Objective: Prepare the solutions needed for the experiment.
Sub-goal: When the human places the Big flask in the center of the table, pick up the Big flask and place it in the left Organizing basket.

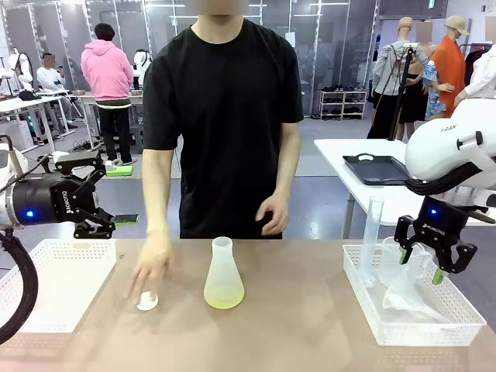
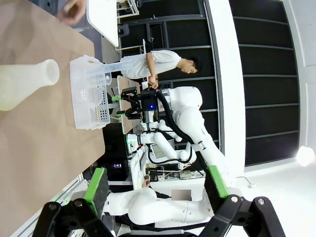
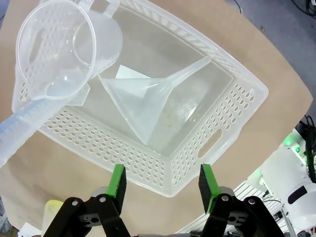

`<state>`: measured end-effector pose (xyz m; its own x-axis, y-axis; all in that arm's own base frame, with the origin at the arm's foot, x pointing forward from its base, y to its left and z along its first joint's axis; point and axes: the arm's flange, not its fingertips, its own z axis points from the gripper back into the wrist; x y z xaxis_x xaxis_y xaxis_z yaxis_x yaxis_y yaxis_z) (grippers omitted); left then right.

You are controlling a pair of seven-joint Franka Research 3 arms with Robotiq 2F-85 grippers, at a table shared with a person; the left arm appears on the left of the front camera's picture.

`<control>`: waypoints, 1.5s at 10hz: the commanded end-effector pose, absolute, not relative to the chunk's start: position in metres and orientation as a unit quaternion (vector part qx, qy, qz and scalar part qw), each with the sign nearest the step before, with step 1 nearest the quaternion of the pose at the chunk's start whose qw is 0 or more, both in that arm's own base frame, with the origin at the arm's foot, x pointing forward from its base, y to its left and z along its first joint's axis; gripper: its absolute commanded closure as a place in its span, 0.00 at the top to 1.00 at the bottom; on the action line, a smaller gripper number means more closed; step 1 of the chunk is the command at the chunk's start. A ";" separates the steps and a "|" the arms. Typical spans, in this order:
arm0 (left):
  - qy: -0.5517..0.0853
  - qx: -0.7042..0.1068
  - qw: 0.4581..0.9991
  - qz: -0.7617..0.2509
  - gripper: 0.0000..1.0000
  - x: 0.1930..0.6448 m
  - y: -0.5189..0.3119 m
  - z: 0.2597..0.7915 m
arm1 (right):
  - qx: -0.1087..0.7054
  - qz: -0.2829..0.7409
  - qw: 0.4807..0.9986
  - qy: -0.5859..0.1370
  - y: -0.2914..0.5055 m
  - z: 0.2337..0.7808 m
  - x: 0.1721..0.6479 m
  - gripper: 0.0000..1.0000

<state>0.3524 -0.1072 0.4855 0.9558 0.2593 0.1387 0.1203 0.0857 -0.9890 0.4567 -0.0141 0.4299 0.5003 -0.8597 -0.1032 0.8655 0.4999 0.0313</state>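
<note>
A frosted conical flask (image 1: 223, 271) stands upright mid-table with a shallow layer of the pale yellow-green solutions (image 1: 224, 296) in its base. In the left wrist view the flask (image 2: 22, 85) lies sideways at the left edge. A person's hand (image 1: 152, 267) reaches down to a small white cap (image 1: 147, 301), left of the flask. My left gripper (image 1: 97, 209) hovers open above the left basket, its fingers (image 2: 96, 185) empty. My right gripper (image 1: 425, 260) hangs open over the right basket, and nothing sits between its green pads (image 3: 118, 180).
The right basket (image 1: 387, 329) holds a clear measuring jug (image 3: 59, 49), a clear funnel (image 3: 148, 98) and a tall graduated cylinder (image 1: 370, 240). An empty white basket (image 1: 77, 248) sits at the left. The person stands at the far table edge.
</note>
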 end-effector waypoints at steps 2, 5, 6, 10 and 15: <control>-0.137 -0.685 0.714 0.057 1.00 0.351 -0.110 0.487 | 0.040 -0.498 0.865 0.036 -0.014 0.430 0.457 0.75; -0.137 -0.685 0.714 0.057 1.00 0.351 -0.110 0.487 | 0.040 -0.498 0.865 0.036 -0.014 0.430 0.457 0.75; -0.137 -0.685 0.714 0.057 1.00 0.351 -0.110 0.487 | 0.039 -0.498 0.865 0.037 -0.014 0.430 0.457 0.75; -0.137 -0.685 0.714 0.057 1.00 0.351 -0.110 0.487 | 0.149 -0.401 0.903 -0.047 0.032 0.514 0.397 0.75; -0.137 -0.685 0.714 0.057 1.00 0.351 -0.110 0.487 | 0.304 -0.278 0.911 -0.015 0.048 0.552 0.351 0.75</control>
<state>0.3523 -0.1072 0.4855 0.9558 0.2593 0.1387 0.1202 0.0857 -0.9890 0.3503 0.0589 0.5619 0.8087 -0.5795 -0.1008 0.5358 0.6549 0.5330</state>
